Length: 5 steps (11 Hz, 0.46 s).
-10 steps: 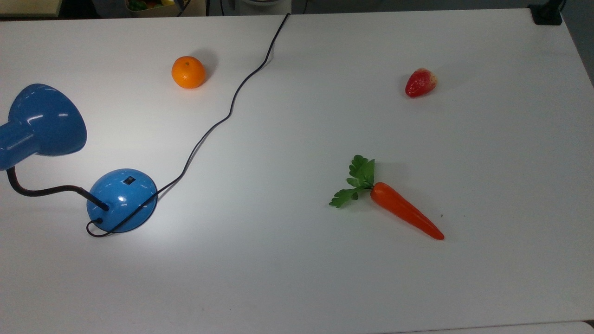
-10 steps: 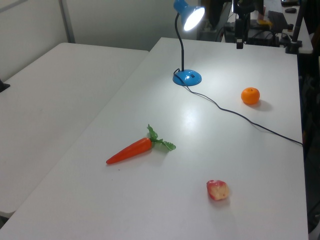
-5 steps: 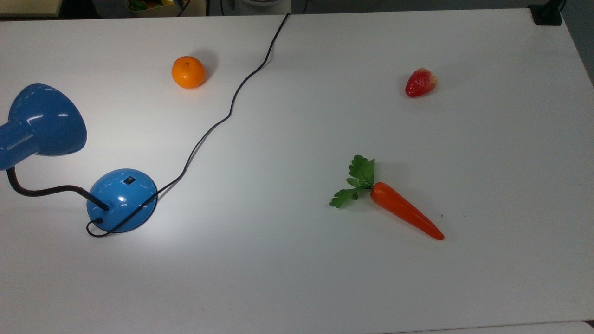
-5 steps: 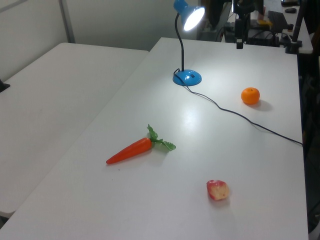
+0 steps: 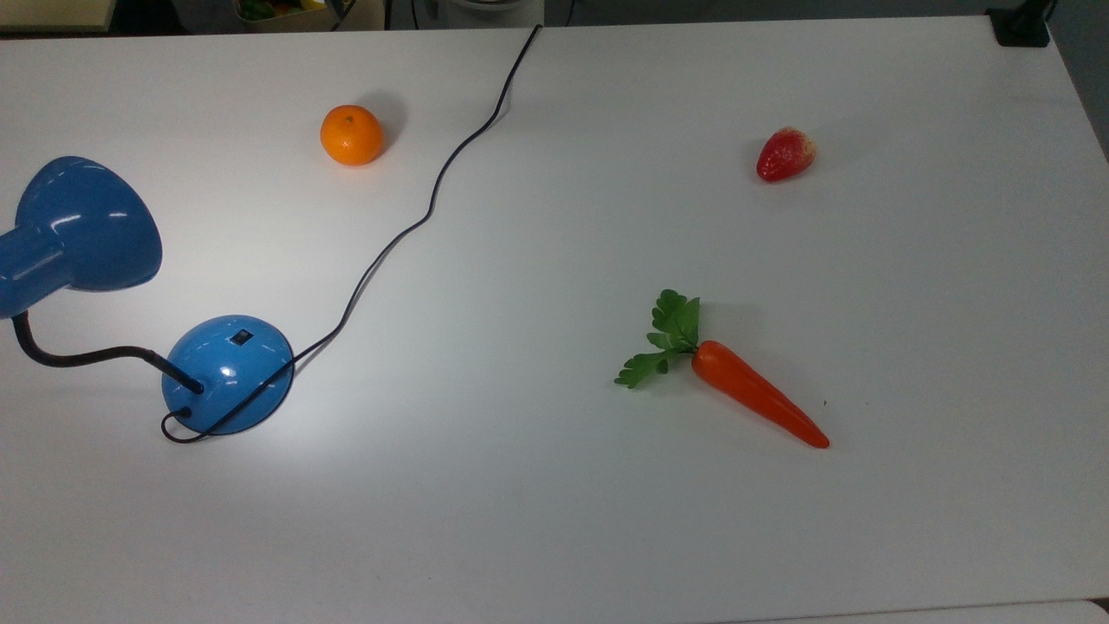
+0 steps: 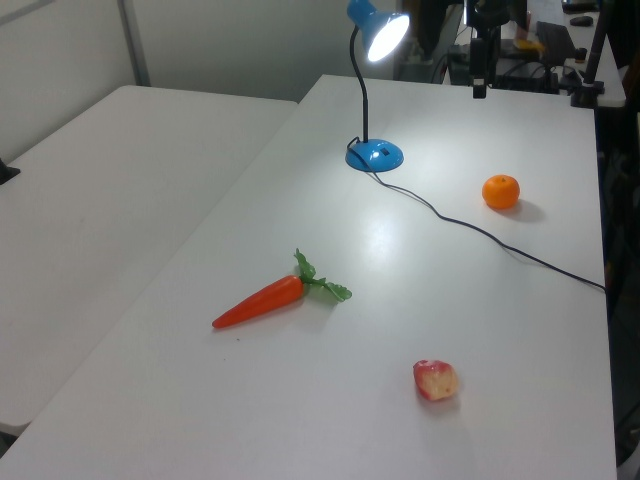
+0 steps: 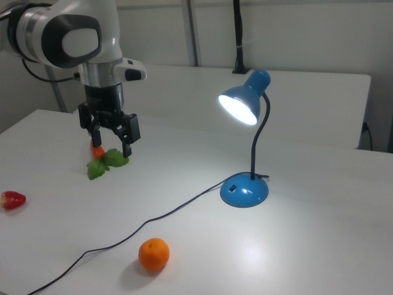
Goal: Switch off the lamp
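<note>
Above the bench (image 7: pixel 319 246), your jaws (image 7: pixel 109 136) hang released far from the carrot (image 7: pixel 103 158); the lit lamp (image 7: pixel 244 192) stands well apart, toward the right view's right, beyond its cord (image 7: pixel 178 209).

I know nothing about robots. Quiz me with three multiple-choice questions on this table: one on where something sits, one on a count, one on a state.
1. In the top view, which fruit lies nearest the lamp?
A strawberry
B orange
C carrot

2. How many food items are on the table?
A three
B two
C five

3. The lamp is:
A lit
B dark
C tipped over

Answers:
1 B: the orange lies up and right of the shade.
2 A: orange, strawberry, carrot.
3 A: its shade glows in the right view.
</note>
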Each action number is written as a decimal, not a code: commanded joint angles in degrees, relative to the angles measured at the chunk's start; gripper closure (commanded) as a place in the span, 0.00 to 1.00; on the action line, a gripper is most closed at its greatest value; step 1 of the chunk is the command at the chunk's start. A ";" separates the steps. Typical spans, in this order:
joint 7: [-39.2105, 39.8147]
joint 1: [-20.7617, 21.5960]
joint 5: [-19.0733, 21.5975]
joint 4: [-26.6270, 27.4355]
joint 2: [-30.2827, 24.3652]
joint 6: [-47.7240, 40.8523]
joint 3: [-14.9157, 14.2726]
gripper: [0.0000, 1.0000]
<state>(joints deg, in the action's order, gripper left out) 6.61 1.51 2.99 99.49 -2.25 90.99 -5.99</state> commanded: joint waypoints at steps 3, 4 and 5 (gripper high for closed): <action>-0.81 -0.01 -0.53 -0.18 -0.13 -0.73 -0.07 0.81; -1.16 -0.28 -0.09 -0.18 -0.21 -0.55 -0.07 0.85; -2.91 -0.28 0.00 -0.18 -0.30 -0.37 -0.51 0.88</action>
<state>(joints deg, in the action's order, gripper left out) 6.40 1.41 2.99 99.49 -2.21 90.99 -6.00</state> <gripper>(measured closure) 0.652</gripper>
